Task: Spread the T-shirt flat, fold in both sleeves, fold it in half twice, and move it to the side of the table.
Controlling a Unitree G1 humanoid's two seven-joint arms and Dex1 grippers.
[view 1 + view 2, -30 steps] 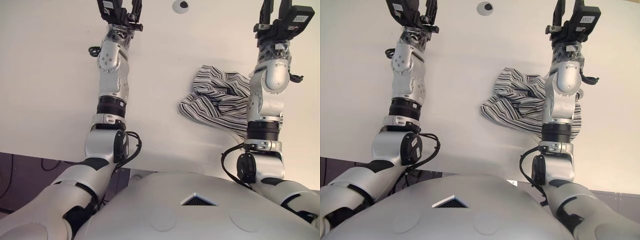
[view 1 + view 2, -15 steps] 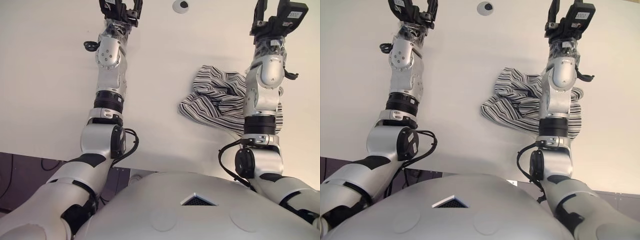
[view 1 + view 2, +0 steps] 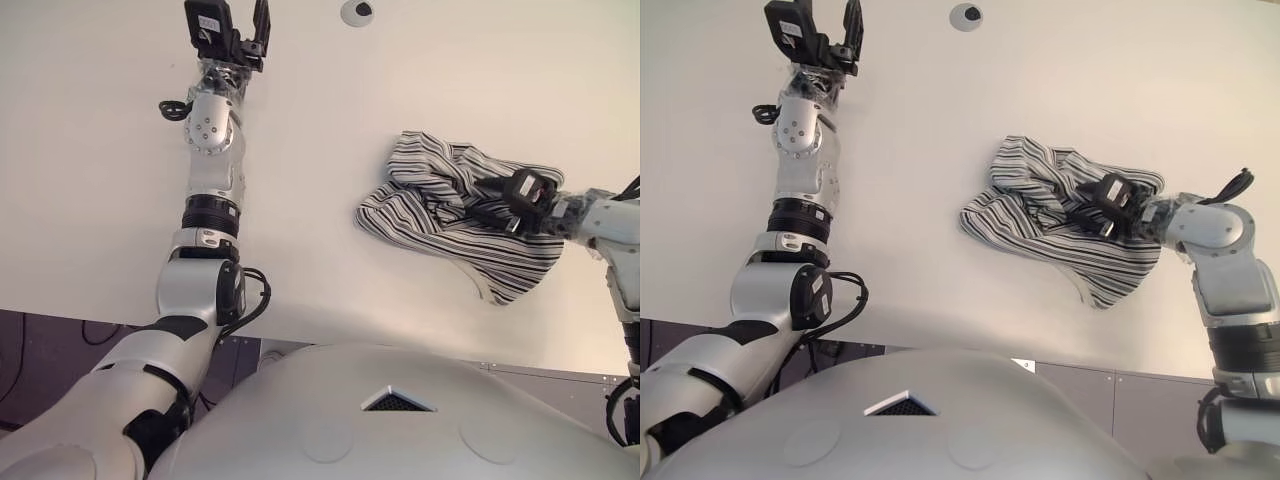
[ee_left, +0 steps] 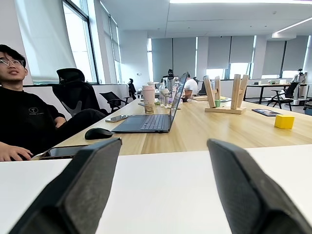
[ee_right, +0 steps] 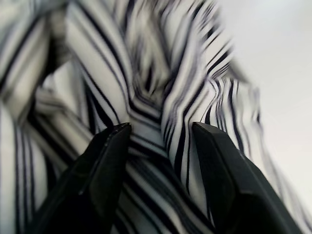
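A black-and-white striped T-shirt (image 3: 440, 215) lies crumpled on the white table (image 3: 320, 150), right of the middle. My right gripper (image 3: 487, 205) comes in from the right and rests on top of the heap, near its far side. In the right wrist view its fingers (image 5: 109, 161) stand open, pressed into the folds with a ridge of striped cloth (image 5: 161, 92) between them. My left gripper (image 3: 238, 22) is open at the far left of the table, well away from the shirt, with nothing between its pads (image 4: 83, 180).
A round grey grommet (image 3: 357, 12) sits in the tabletop at the far middle. The table's near edge (image 3: 300, 335) runs just in front of my torso. Beyond the far edge stands another table with a laptop (image 4: 148, 122) and a mouse (image 4: 99, 133).
My right arm has swung down from the far edge of the table onto the shirt. My left arm has drawn slightly back and to the left, still open.
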